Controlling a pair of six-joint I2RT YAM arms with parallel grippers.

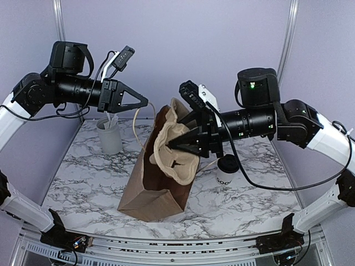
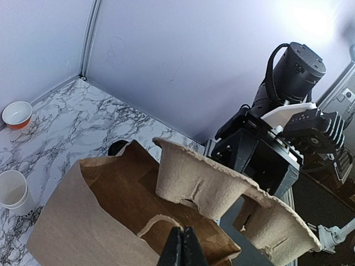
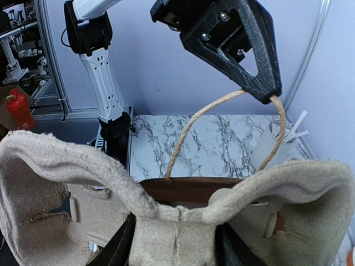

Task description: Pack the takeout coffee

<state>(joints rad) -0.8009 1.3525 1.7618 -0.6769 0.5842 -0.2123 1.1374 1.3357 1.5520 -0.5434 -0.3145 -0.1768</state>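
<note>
Pulp carrier (image 3: 177, 219) sits partly in bag (image 1: 150, 188) mouth, right claw (image 1: 180, 143) grasping its middle ridge. Left claw (image 1: 146, 102) clenched on bag handle (image 3: 188, 127), holding it up. Takeout coffee (image 1: 226, 169) stands on tabletop (image 1: 249, 199) just beside bag, unpacked. Risk: carrier snags bag rim, tipping bag onto coffee.

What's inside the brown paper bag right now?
A beige moulded-pulp cup carrier pokes into the brown paper bag, held by the right pincer. It hides the bottom. The black-lidded white coffee cup stands outside.
</note>
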